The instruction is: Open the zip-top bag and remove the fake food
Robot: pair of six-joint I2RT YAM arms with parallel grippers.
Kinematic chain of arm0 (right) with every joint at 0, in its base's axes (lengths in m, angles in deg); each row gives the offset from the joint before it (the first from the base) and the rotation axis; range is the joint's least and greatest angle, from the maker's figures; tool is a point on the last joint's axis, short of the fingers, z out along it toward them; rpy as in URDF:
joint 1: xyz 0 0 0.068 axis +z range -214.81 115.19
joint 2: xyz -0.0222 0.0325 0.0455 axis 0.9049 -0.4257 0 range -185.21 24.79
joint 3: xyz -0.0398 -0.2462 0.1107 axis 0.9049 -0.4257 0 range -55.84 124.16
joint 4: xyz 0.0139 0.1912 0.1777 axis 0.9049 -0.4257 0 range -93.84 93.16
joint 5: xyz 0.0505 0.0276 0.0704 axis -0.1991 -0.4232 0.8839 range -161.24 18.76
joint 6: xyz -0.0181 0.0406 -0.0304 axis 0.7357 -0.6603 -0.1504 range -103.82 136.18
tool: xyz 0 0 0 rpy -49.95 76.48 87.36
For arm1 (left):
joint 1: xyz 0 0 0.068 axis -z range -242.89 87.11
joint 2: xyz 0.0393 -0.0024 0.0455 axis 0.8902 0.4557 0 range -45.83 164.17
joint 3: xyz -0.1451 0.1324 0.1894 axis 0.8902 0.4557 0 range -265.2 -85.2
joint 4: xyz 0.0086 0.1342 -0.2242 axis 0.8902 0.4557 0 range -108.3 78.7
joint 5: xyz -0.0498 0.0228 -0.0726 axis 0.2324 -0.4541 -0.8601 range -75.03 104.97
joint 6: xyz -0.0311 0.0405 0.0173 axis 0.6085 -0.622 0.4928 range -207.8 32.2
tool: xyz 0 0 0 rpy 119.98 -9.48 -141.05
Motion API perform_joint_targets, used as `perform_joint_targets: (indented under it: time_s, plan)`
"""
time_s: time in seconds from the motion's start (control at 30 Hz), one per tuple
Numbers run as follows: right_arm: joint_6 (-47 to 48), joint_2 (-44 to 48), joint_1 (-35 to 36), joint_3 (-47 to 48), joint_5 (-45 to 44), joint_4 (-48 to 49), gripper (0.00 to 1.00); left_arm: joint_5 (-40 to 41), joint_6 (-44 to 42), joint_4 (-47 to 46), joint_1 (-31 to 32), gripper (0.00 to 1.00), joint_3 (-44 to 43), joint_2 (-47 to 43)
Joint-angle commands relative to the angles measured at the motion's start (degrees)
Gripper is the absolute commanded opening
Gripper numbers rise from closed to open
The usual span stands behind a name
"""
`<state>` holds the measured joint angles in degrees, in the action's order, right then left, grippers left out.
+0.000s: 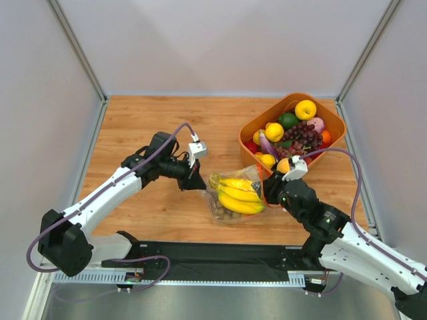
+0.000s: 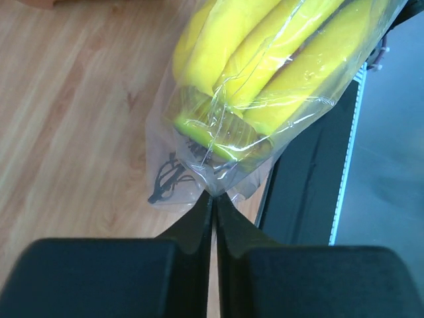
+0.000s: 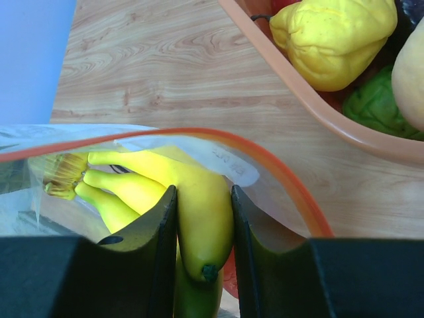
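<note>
We pull the banana (image 3: 199, 218) from the bag (image 2: 199, 165).
Left gripper (image 2: 213, 205) pinches its sealed corner as anchor; right gripper (image 3: 202, 228) clamps the banana tip through the open mouth.

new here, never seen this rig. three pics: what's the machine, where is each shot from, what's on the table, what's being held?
Two robot arms are bolted at the near edge of a wooden table. The wide picture comes from a fixed camera above and behind them. The other two come from cameras on each wrist, looking past that arm's own fingers.

Held above the table is a clear zip-top bag holding a yellow banana bunch, and on the table is an orange basket of plastic fruit.

The left tool is shut on the bag's closed end, by the banana stems. The right tool reaches through the bag's mouth, edged by the red-orange zip strip, and grips one banana. One arm holds the bag while the other appears ready to pull the fruit out.
</note>
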<state>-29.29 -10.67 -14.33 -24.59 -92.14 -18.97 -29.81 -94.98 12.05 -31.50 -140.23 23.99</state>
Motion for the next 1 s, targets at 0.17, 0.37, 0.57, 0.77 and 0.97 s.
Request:
perform_joint_targets:
  time_s: [0.17, 0.37, 0.57, 0.77, 0.97]
  plan:
    - [3.28, 3.73, -1.96, 3.91, -0.62, -2.47, 0.00, 6.17, -1.61, 2.70, -0.20, 0.00, -3.16, 0.49]
    - [5.13, 7.68, -2.23, 7.95, -3.87, -10.03, 0.00, 14.62, -0.38, 4.89, -0.20, 0.00, -5.00, 1.81]
    - [6.27, 11.11, -2.31, 10.76, -6.34, -16.36, 0.00, 20.60, 1.11, 5.77, -0.20, 0.00, -5.88, 1.90]
    - [7.41, 12.52, -2.31, 12.61, -8.27, -22.51, 0.00, 24.64, 2.52, 7.09, -0.11, 0.00, -6.85, 2.51]
    - [8.56, 13.31, -2.31, 15.25, -12.05, -28.66, 0.00, 27.19, 3.14, 7.80, -0.11, 0.00, -7.29, 2.07]
